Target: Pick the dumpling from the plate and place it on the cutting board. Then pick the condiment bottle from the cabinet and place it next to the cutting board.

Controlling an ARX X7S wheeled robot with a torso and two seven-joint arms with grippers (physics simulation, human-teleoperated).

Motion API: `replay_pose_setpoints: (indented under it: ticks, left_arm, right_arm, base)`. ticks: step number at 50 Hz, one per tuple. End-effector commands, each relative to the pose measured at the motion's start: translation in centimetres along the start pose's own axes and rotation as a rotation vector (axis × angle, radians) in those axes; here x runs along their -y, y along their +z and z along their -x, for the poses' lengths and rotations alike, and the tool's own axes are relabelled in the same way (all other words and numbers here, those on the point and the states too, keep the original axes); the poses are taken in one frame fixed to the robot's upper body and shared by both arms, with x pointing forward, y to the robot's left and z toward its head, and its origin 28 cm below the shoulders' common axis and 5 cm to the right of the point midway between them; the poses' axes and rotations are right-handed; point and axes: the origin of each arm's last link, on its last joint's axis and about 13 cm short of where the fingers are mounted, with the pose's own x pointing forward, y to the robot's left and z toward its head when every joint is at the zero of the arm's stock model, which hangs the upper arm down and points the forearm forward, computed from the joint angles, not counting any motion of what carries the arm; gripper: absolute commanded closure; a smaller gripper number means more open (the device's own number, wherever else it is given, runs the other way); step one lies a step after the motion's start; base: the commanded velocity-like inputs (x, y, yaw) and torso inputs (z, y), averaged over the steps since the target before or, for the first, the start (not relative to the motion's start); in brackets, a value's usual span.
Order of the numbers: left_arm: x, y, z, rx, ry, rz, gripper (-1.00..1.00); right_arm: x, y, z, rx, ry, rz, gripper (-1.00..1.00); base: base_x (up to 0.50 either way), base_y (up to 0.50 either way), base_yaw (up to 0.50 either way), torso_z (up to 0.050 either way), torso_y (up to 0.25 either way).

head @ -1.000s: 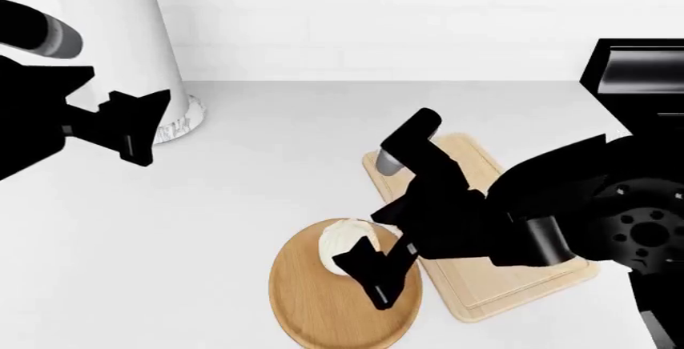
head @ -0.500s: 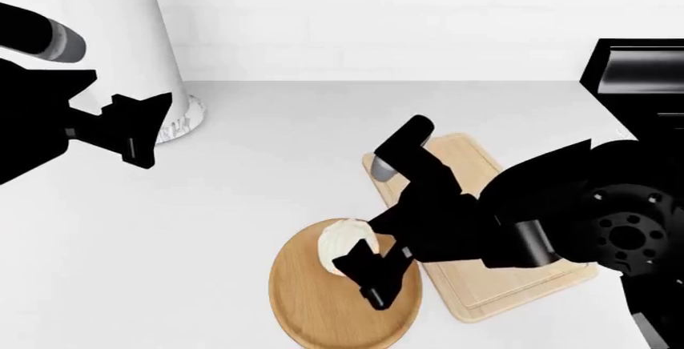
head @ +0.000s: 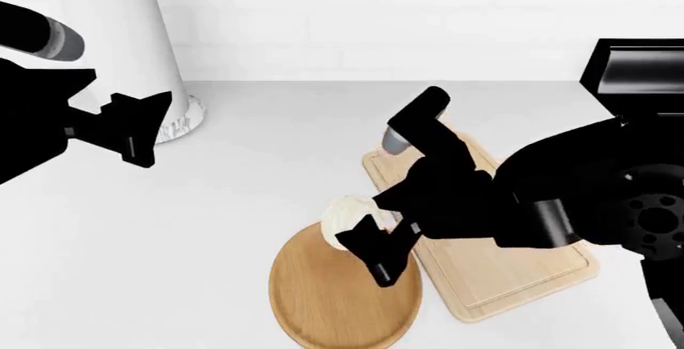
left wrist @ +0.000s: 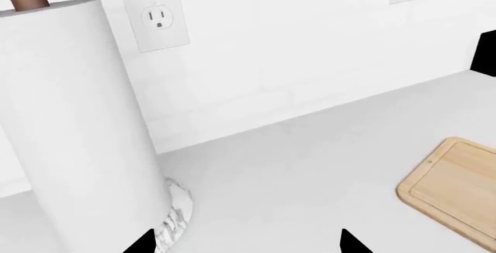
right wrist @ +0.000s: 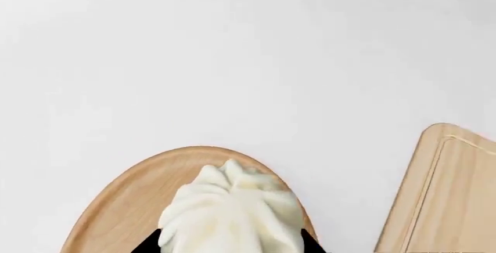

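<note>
Head view: the right tool (head: 369, 254) grips the dumpling (head: 344, 214) at the far rim of the plate (head: 320, 301).

White, rounded and pleated, the dumpling sits between the black fingers, seemingly raised slightly above the round wooden plate; the right wrist view shows fingertips at both its lower sides. It looks light, soft and easily squashed, so a gentle hold low across its widest part, away from the pleated top, seems safest. The cutting board (head: 502, 277) lies just beside the plate on the white table (head: 256, 173), partly hidden under the right arm. The left tool (head: 134, 129) hangs well apart near a paper towel roll (head: 107, 29), jaws spread and empty. No condiment bottle is visible.
</note>
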Motion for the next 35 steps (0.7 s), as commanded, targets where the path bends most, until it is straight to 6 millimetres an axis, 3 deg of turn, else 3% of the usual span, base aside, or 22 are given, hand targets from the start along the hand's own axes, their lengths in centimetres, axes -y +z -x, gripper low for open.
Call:
replay_pose_setpoints:
  ticks: [1, 17, 35]
  left_arm:
    - [0.1, 0.2, 0.1, 0.002, 0.001, -0.002, -1.0]
    - [0.3, 0.1, -0.1, -0.005, -0.004, -0.005, -1.0]
    - [0.4, -0.4, -0.1, -0.015, -0.005, 0.002, -1.0]
  right_arm:
    - [0.8, 0.6, 1.6, 0.048, -0.071, -0.004, 1.0]
    - [3.8, -1.2, 3.1, 0.031, -0.303, -0.085, 1.0]
    - [5.0, -2.5, 3.0, -0.025, -0.408, -0.098, 1.0]
  base:
    - [0.0, 0.0, 0.0, 0.0, 0.0]
    - [0.0, 0.0, 0.0, 0.0, 0.0]
    - [0.0, 0.0, 0.0, 0.0, 0.0]
